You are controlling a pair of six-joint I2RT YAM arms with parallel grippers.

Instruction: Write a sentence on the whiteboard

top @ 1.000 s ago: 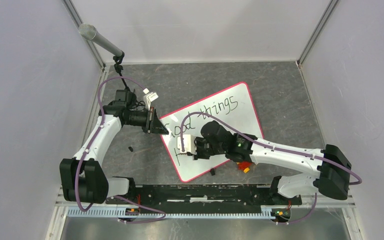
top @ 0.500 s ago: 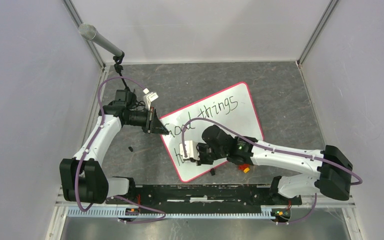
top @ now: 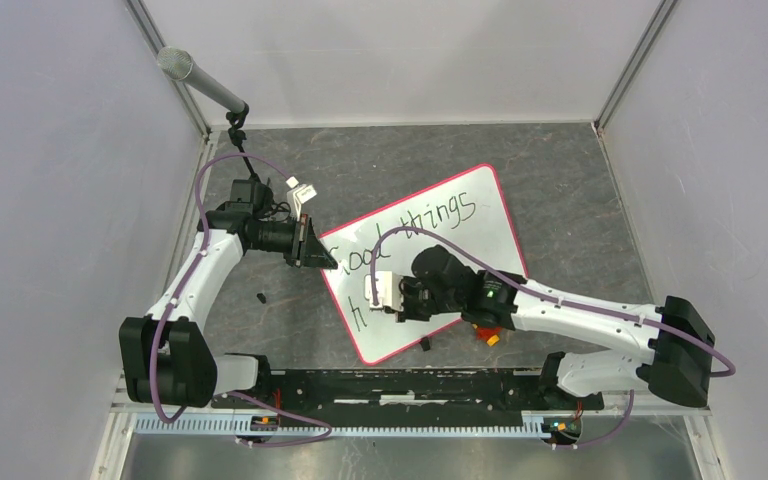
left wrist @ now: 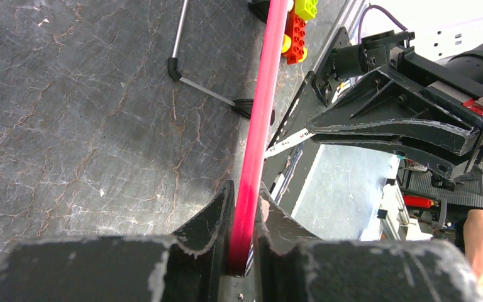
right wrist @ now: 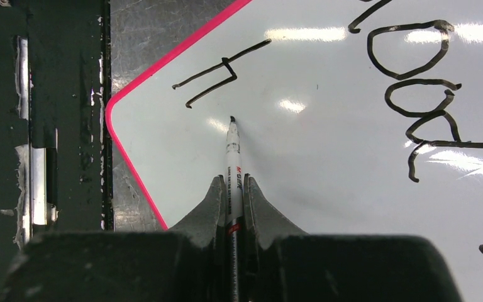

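From above, you see the whiteboard (top: 480, 235) lying askew on the desk (top: 560, 170), its long axis running from near left to far right. The sentence (top: 440, 212) so far reads "Good things" along the far line, with a lone "h" begun near the near-left corner. The left pincer (top: 320, 262) meets the board's left corner. The right pincer (top: 375, 292) hangs over the near-left part of the board, and that arm is the nearer one to the unwritten space.

From the left wrist, you see the left pincer (left wrist: 242, 201) clamped on the whiteboard's red-pink rim (left wrist: 261, 113), pinning it edge-on.

From the right wrist, you see the right pincer (right wrist: 233, 182) closed around a black marker (right wrist: 232, 151), whose tip points away from the pincer. The tip sits just past the "h" (right wrist: 220, 75) on the side where the line has yet to run, over bare whiteboard (right wrist: 327, 163). Whether it touches the surface cannot be told. By the look of it, the next letter belongs right there, with the second line then following parallel to "Good" (right wrist: 415, 94) toward the board's right end.
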